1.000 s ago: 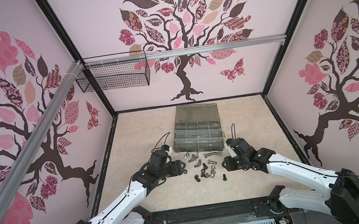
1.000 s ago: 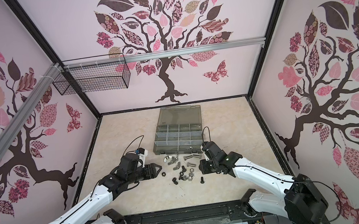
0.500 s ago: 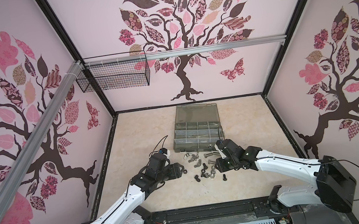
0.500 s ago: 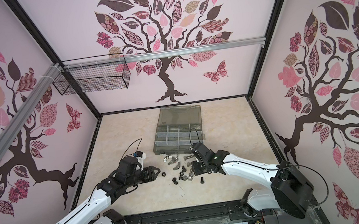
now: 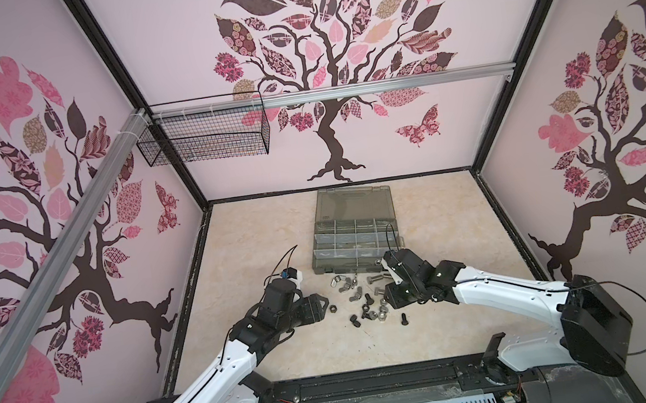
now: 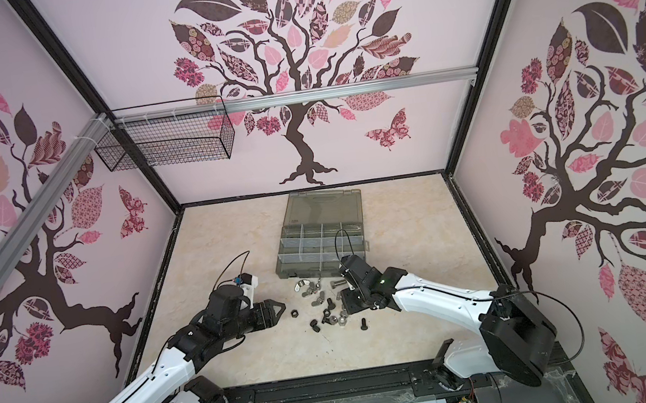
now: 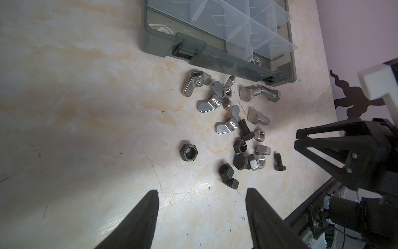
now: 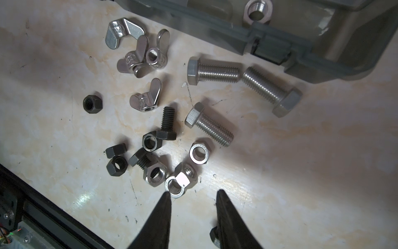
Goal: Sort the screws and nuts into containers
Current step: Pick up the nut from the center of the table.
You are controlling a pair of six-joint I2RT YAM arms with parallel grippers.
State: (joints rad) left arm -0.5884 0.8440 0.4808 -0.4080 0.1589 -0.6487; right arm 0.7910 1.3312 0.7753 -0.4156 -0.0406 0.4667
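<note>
- Left gripper [image 7: 202,190] hangs low over the table, fingers spread wide with nothing between them. A lone black nut [image 7: 188,153] lies just beyond its tips.
- Across the pile, the right gripper [image 8: 192,191] is likewise released, jaws parted and empty. A silver hex nut [image 8: 174,187] sits right at one fingertip.
- The tabletop [image 5: 259,239] is beige and marbled, marked with fine scratches and dark specks, and edged in black.
- The walls [image 5: 170,62] are pale pink with tree, leaf and butterfly decals. An aluminium rail [image 5: 382,85] crosses the back wall, and a black wire basket [image 5: 205,139] hangs at its left end.
- A smoky grey organizer case [image 5: 346,264] lies open mid-table, its lid [image 5: 353,203] folded flat toward the back wall. Clear dividers [image 7: 239,23] split it into compartments.
- One silver nut [image 8: 257,10] rests in a front compartment at the right arm's end of the case.
- The remaining screws and nuts lie loose on the table, just in front of the case's front wall and between the two grippers.
- The pile holds three silver hex bolts [image 8: 213,71], short black bolts [image 8: 167,125], silver wing nuts [image 8: 146,97], and black and silver hex nuts [image 8: 200,153].
</note>
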